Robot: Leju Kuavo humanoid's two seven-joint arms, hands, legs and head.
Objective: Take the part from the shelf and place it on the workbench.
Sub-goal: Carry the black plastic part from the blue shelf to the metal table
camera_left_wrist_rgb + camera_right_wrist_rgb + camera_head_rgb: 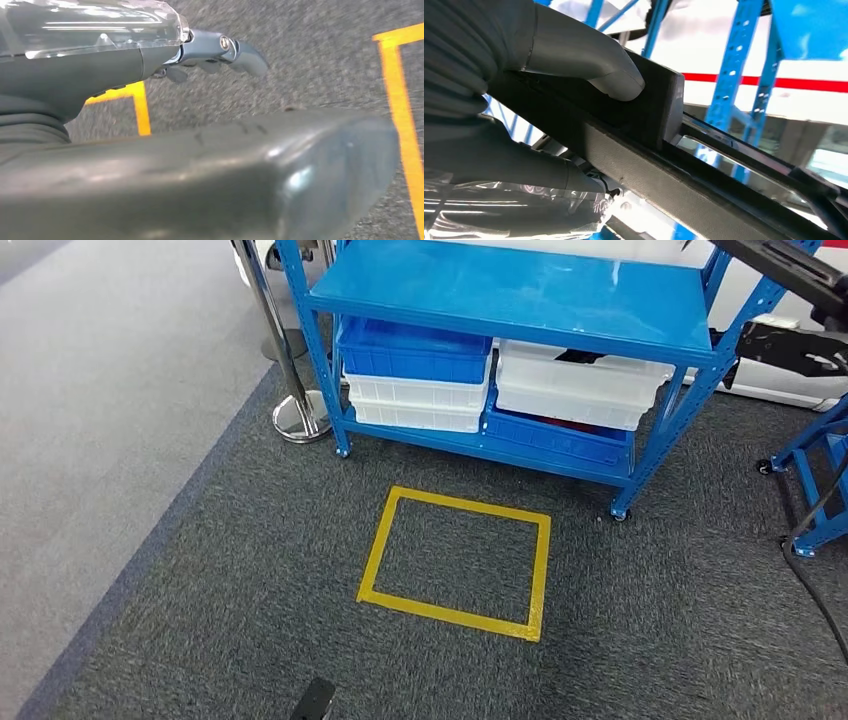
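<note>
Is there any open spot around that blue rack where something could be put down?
The top shelf of the blue rack looks bare across its front. The carpet inside the yellow tape square is free too. The lower shelf is crowded with stacked blue and white bins. The right robot hand holds a dark part.

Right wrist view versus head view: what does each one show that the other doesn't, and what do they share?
Right wrist alone: the right hand gripping the black part, thumb pressed on its block.

Head alone: the yellow tape square on the carpet, the blue bins and white bins on the lower shelf, and a chrome post.

Both: the blue shelf frame, plus a stretch of the long black part.
</note>
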